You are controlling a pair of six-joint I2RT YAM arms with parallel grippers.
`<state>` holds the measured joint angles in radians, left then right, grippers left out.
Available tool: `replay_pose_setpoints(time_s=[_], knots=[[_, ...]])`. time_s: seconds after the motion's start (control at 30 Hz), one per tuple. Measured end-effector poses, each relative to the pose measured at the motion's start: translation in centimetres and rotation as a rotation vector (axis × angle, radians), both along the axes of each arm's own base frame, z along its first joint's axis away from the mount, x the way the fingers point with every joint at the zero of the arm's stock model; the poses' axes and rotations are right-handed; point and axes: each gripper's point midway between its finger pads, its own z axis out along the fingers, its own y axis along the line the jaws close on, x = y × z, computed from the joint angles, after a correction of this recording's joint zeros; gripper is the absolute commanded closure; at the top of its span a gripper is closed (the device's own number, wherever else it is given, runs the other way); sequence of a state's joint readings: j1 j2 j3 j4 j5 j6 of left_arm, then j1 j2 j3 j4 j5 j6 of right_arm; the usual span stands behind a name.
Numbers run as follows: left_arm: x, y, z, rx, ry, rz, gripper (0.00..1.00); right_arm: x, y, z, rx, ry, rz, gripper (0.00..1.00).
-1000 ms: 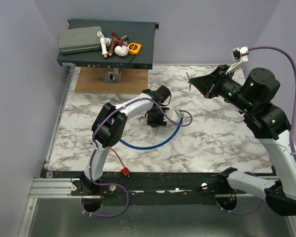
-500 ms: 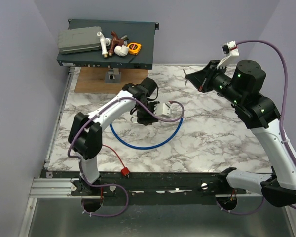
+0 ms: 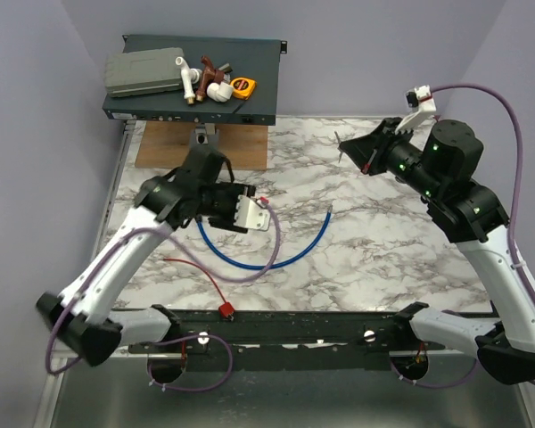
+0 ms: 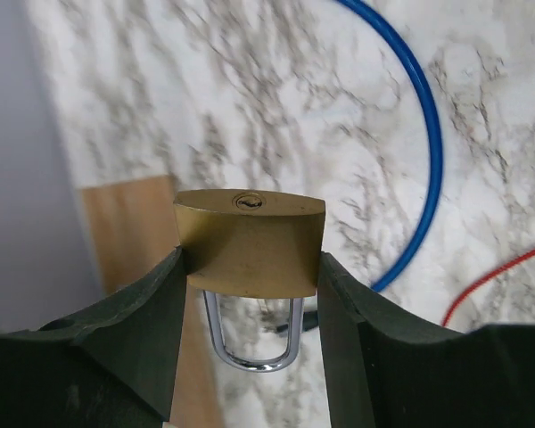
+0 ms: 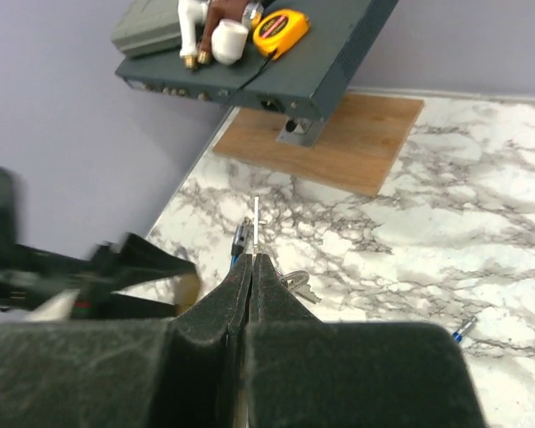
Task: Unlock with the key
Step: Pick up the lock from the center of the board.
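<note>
A brass padlock (image 4: 250, 245) is clamped by its sides between my left gripper's (image 4: 250, 263) fingers. Its keyhole (image 4: 248, 201) faces away from the wrist and its silver shackle (image 4: 251, 346) hangs back between the fingers. From above, the left gripper (image 3: 221, 198) hovers over the left middle of the marble table. My right gripper (image 5: 252, 259) is shut on the key (image 5: 256, 223), a thin silver blade seen edge-on that pokes out past the tips. That gripper (image 3: 345, 148) hangs above the table's far right, aimed left toward the blurred padlock (image 5: 187, 287), well apart from it.
A blue cable (image 3: 276, 259) curves over the table's middle. Its end (image 5: 239, 239) lies on the bare marble. A red cord (image 3: 203, 272) with a red tag (image 3: 224, 309) lies near the front edge. Far left, a cluttered shelf (image 3: 259, 89) stands on a wooden board (image 3: 165, 147).
My left arm has swung left from the table's middle, carrying the padlock up and away from the blue cable. The right gripper has shifted only slightly and stays shut on the key.
</note>
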<state>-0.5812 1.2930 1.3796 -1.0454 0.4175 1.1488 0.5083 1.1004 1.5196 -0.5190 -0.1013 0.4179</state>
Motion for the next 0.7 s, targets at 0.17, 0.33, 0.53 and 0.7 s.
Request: replay_pose_setpoints(time_s=[0.17, 0.33, 0.53, 0.7], knots=[[-4.2, -0.6, 8.9, -0.201, -0.260, -0.140, 1.00, -0.7, 1.4, -2.8, -0.009, 0.038, 0.093, 0.99], [-8.1, -1.6, 13.4, -0.350, -0.384, -0.265, 1.00, -2.2, 2.9, -4.0, 0.003, 0.044, 0.213, 0.99], [-10.1, -1.5, 14.5, -0.406, -0.480, -0.344, 1.00, -5.1, 4.3, -2.6, 0.021, -0.017, 0.392, 0.99], [-10.5, -1.9, 16.0, -0.446, -0.560, -0.384, 1.00, -6.6, 4.9, -2.5, 0.008, -0.045, 0.493, 0.99]])
